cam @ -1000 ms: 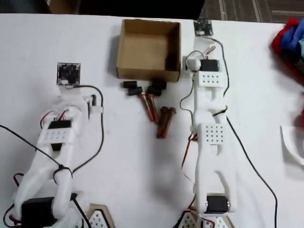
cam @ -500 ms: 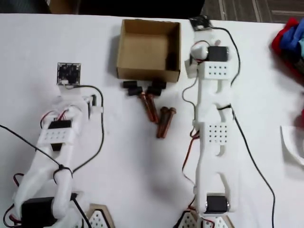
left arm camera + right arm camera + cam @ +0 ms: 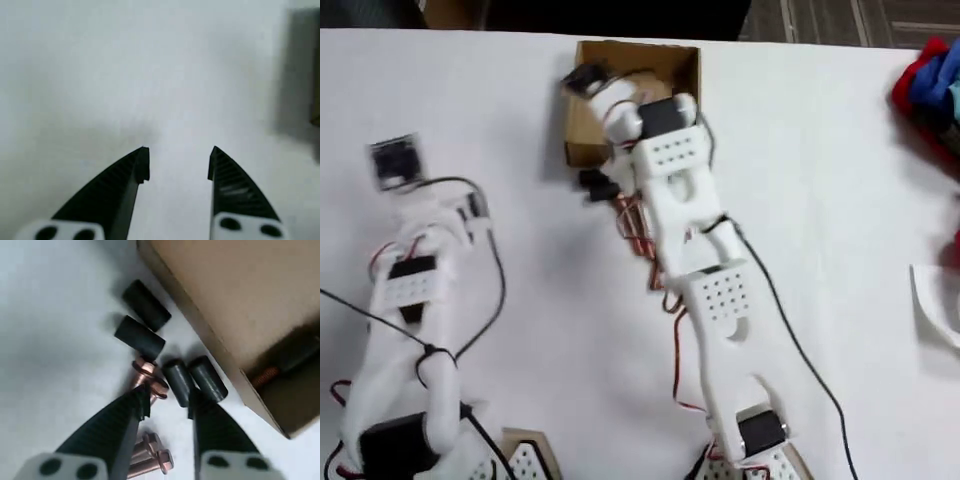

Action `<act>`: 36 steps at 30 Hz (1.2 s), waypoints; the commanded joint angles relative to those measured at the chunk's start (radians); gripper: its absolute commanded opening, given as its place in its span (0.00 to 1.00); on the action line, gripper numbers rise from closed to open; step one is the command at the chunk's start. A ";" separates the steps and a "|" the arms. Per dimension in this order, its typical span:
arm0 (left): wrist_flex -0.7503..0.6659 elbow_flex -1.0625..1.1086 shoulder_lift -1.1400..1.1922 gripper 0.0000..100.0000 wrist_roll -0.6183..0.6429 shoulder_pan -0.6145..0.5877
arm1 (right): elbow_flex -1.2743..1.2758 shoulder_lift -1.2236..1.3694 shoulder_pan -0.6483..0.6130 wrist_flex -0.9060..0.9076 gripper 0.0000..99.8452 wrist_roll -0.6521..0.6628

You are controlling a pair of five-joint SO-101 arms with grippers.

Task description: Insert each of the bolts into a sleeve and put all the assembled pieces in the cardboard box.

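Observation:
In the right wrist view my right gripper point(image 3: 168, 401) is open and hangs just above the parts on the white table. Several black sleeves point(image 3: 140, 337) lie loose beside the cardboard box point(image 3: 235, 300); two of them point(image 3: 177, 381) sit right at the fingertips. Two copper bolts lie at one fingertip, and two more bolts point(image 3: 150, 460) lie under the gripper. One bolt in a sleeve point(image 3: 287, 362) rests inside the box. From the high view the right arm point(image 3: 670, 170) covers the box point(image 3: 640, 47) front and most of the bolts. My left gripper point(image 3: 178, 162) is open over bare table.
A pile of coloured cloth point(image 3: 932, 75) lies at the table's far right edge, with a white curved object point(image 3: 932, 310) below it. Loose cables point(image 3: 490, 280) trail beside the left arm. A dark edge point(image 3: 300, 75) shows at the side of the left wrist view.
The right arm swung left from beside the box to above the sleeves and bolts, now covering them in the high view. The left arm shifted left, away from the parts.

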 commanded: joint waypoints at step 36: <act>-0.068 -0.012 -0.003 0.21 0.117 -0.086 | -0.143 0.214 -0.082 -0.096 0.19 0.147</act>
